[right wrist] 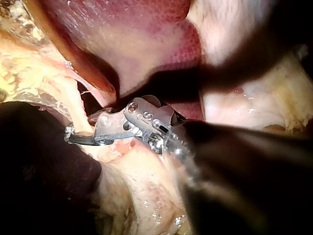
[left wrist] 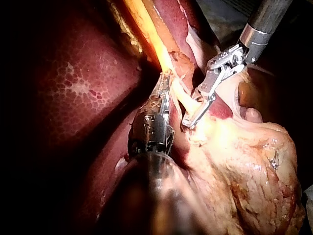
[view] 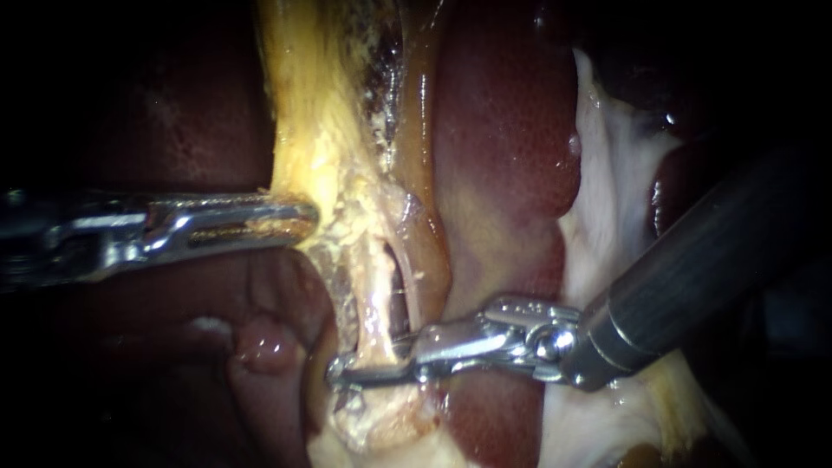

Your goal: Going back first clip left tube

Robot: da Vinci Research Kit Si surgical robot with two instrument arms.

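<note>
Two risks are being carried: the left tube (view: 373,312), being straddled between the parted jaws of the right instrument (view: 336,374), could be snagged during withdrawal; yellow tissue (view: 303,113), being clenched by the left instrument (view: 305,217), could tear

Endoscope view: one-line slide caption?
Left instrument grips yellowish tissue beside the liver; right instrument reaches a pale tube lower down.

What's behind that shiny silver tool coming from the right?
Behind the slender silver right instrument lie smooth dark red liver and whitish tissue. A pale yellow tube crosses its tip; its dark shaft covers whatever lies beneath.
</note>
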